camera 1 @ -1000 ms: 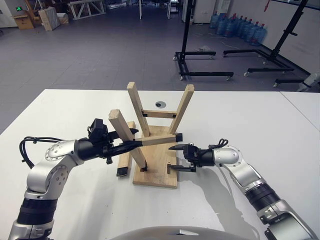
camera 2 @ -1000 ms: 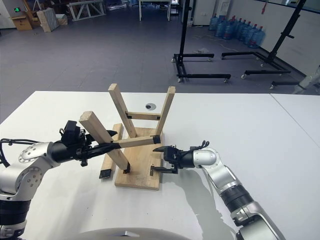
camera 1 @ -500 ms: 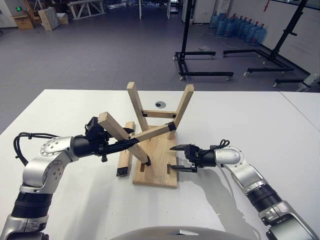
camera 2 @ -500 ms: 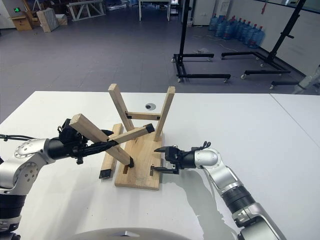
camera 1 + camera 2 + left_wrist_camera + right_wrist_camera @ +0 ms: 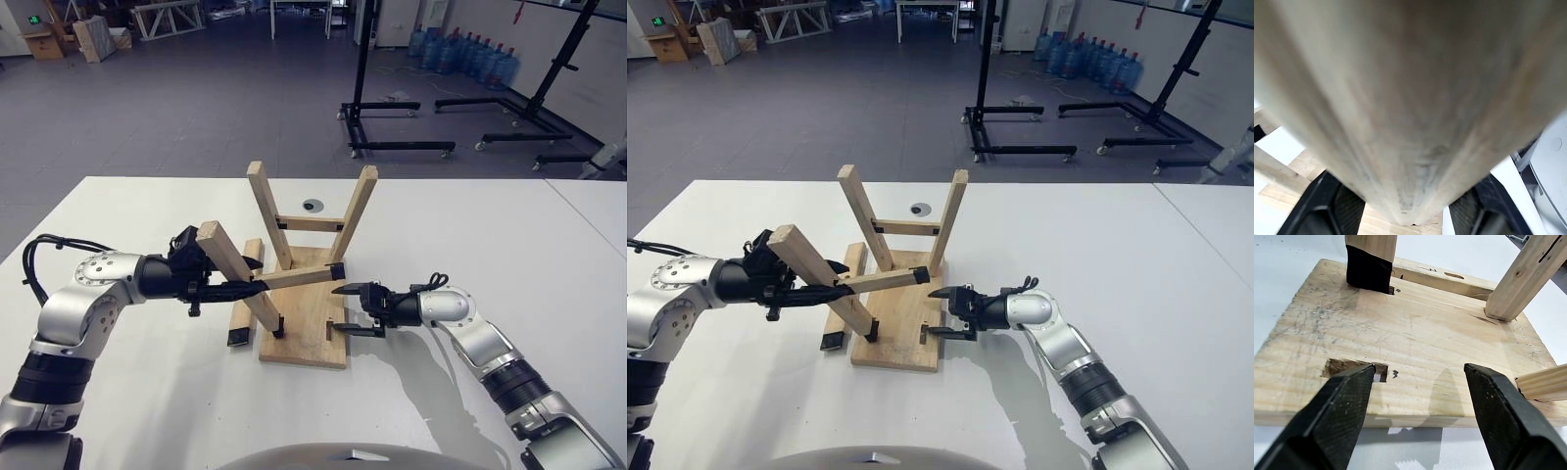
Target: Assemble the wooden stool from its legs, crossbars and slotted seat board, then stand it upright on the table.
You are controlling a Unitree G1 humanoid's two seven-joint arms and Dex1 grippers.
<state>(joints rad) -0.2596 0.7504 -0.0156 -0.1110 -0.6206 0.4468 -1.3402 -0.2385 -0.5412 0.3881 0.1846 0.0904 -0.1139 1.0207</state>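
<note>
Leg [image 5: 227,257] steeper again in left gripper [image 5: 259,285], foot down at seat board [image 5: 312,343].

From my seat, everything's sitting on a plain white table [image 5: 490,225]. The seat board [image 5: 313,345] lies flat on it, roughly in the middle and toward the near side. Just beside the board's left edge there's a loose leg [image 5: 242,315] lying flat on the tabletop, running pretty much parallel to that edge, black-tipped end toward me. Further back, behind the board, there's a small round grommet [image 5: 313,205] set into the surface. On the right, a second table [image 5: 598,201] butts up against this one.
</note>
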